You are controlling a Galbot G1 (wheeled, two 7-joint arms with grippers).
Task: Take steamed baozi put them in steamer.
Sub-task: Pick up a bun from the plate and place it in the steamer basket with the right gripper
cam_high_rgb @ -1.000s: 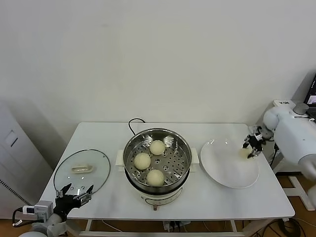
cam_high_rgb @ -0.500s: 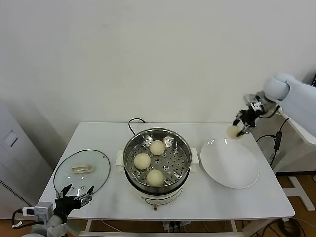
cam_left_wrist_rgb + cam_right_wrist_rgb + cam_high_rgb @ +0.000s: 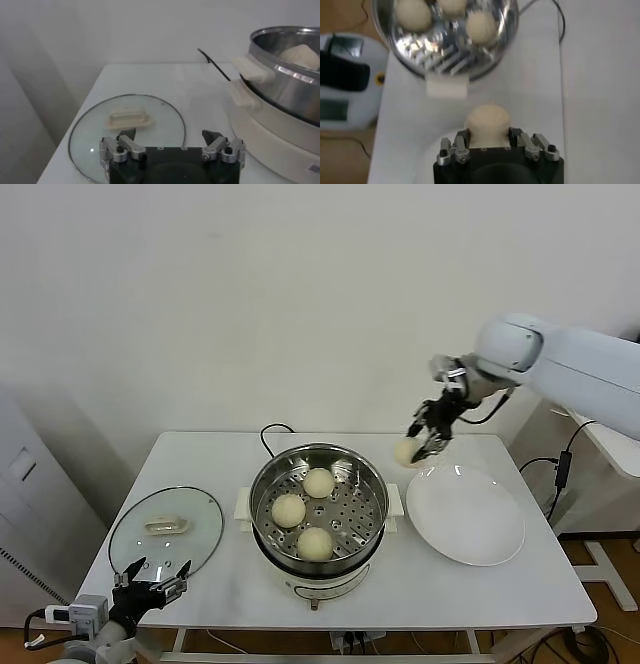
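Since a second ago the right gripper (image 3: 424,443) has risen from the white plate's (image 3: 466,519) far right rim and swung left, carrying a baozi (image 3: 406,451) clenched between its fingers. It now hangs above the table (image 3: 200,454), with the plate below and to its right and the steamer (image 3: 318,504) below and to its left, three buns (image 3: 288,510) on its perforated tray. The left gripper (image 3: 150,575) sits parked, spread wide, just before the glass lid (image 3: 166,529).
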